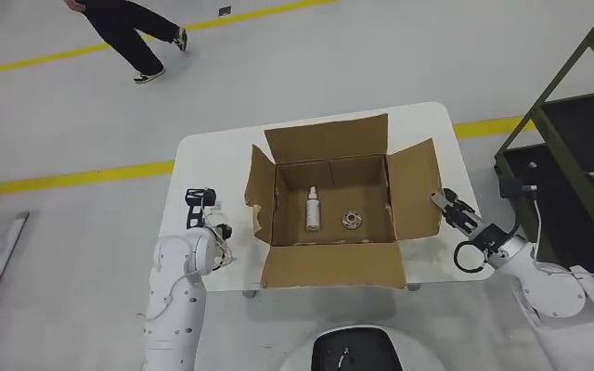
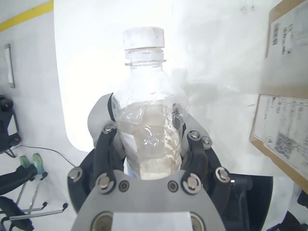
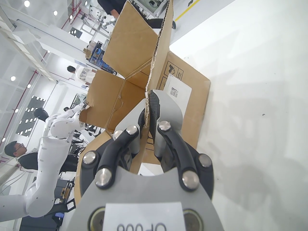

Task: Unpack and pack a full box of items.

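Left pincer [image 2: 144, 114]: closed around the body of a clear water bottle [image 2: 144, 73], one finger on each side below its shoulder.
Water bottle: white-capped and partly filled, held out over the left part of the bench [image 1: 223, 153], left of the box [image 1: 329, 173]; whether its base touched the bench could not be told.
Box: open brown cardboard at the middle of the bench, all four flaps folded outward.
Inside the box: a small spray bottle [image 1: 313, 209] lay on its side left of centre, and a round metal part [image 1: 351, 220] lay just right of it, the two apart.
Right pincer [image 3: 150, 106]: pinched narrow on the edge of the right flap [image 3: 166, 37], holding it out from the box on the right side.
Step in hand: unpacking, by the look of it, with the water bottle out of the box and two items not yet lifted.
Next move: probably laying the water bottle on its side onto bare bench left of the box, well clear of the left flap, opening only once it rested steady; then reaching in for the spray bottle while the flap was held back.
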